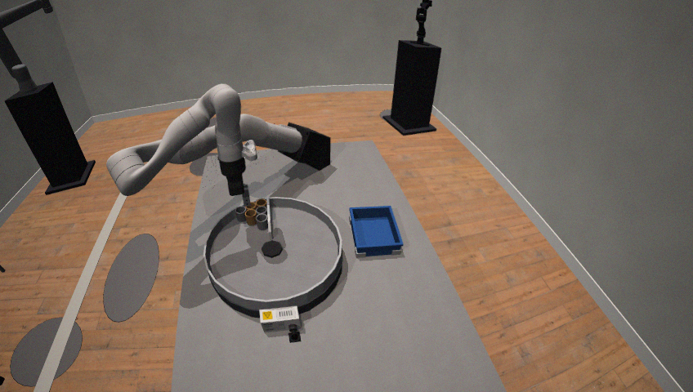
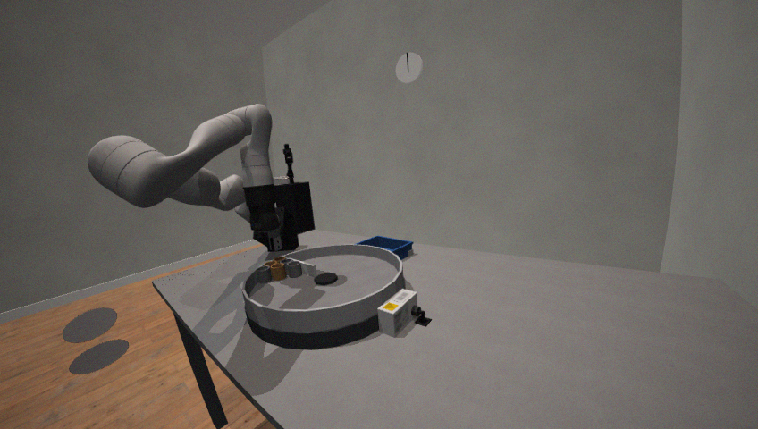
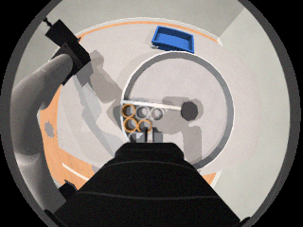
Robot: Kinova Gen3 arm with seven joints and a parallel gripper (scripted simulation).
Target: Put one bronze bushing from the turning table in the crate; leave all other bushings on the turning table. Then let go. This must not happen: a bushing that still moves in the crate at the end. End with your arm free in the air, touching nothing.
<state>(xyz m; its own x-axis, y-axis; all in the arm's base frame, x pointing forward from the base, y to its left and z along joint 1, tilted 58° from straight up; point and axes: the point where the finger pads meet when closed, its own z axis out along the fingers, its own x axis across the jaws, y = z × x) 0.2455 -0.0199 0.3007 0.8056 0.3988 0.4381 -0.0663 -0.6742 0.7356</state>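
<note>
Gray table (image 1: 389, 310) filling the frame's middle. Round turning table (image 1: 335, 242) left of centre, its white rim unbroken. Blue crate (image 1: 375, 229) just right of it, nothing inside. Gripper (image 1: 246, 196) hanging at the ring's upper-left edge, fingers narrowly parted, gripping nothing. Below it, clustered against a thin divider: bronze bushings (image 1: 251, 216) among gray bushings (image 1: 261, 221), all upright on the turning table.

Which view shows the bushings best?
Top: the bushings sit clustered by the turntable's divider, bronze and grey told apart, just below the gripper. Exterior shows them low and overlapping, about half hidden. Wrist looks down on their open rings, but small and partly behind the gripper body.
</note>
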